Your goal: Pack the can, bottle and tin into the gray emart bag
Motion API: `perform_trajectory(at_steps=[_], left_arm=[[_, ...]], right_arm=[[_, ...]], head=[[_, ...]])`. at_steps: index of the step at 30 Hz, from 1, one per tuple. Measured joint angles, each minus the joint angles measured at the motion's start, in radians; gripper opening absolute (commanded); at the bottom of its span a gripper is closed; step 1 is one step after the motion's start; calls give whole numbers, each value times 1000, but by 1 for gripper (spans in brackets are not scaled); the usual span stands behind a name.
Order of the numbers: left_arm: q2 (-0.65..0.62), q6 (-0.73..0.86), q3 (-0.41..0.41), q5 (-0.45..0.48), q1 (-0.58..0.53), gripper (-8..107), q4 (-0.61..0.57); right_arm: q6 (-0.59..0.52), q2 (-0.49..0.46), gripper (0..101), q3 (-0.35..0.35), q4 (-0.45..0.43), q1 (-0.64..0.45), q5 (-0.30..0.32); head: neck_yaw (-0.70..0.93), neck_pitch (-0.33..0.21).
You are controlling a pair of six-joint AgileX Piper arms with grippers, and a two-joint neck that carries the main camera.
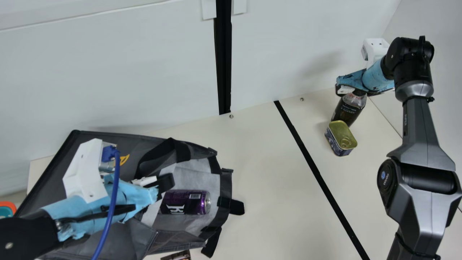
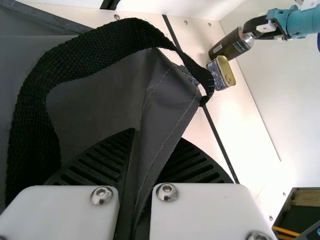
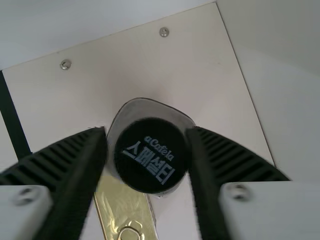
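One can (image 1: 186, 202) lies in the gray emart bag (image 1: 133, 234), just past the left hand (image 2: 158, 135), so the step now looks like picking up the bottle (image 1: 348, 109). The left hand is pinched shut on the gray cloth at the bag's edge. The right hand (image 3: 146, 145) is open, with one finger on each side of the bottle's black cap (image 3: 151, 160), and I can't tell if they touch it. Next, the right hand should squeeze the bottle, lift it high past the tin (image 1: 340, 134), and bring it over to the bag's mouth, near the left hand. The left hand should hold the cloth tight so the mouth doesn't flop shut. The bottle seems to stand up on the worktop (image 1: 267, 180) under the right hand, its long way going up and down, cap up to that hand. The tin sits flat beside the bottle, low by the right hand, with its long way pointing off from the bottle and its ring end farther away. The can is on its side, its shiny end facing out of the bag, away from the left hand
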Motion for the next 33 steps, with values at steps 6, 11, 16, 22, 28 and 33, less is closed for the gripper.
perform_trajectory(at_steps=[6, 11, 16, 22, 28, 33], left_arm=[[0, 0, 0, 0, 0, 10, 0], [0, 0, 0, 0, 0, 10, 0], [0, 0, 0, 0, 0, 10, 0], [0, 0, 0, 0, 0, 10, 0], [0, 0, 0, 0, 0, 10, 0], [0, 0, 0, 0, 0, 10, 0]], right_arm=[[-1, 2, 0, -7, 9, -4, -1], [-7, 2, 0, -9, 12, -6, 1], [-28, 1, 0, -20, 22, -8, 10], [-61, -17, 0, -33, 47, -8, 7], [-79, -45, 0, -32, 57, 3, 4], [-97, -68, 0, -27, 72, 22, 2]], head=[[2, 0], [0, 0], [0, 0], [0, 0], [0, 0], [0, 0]])
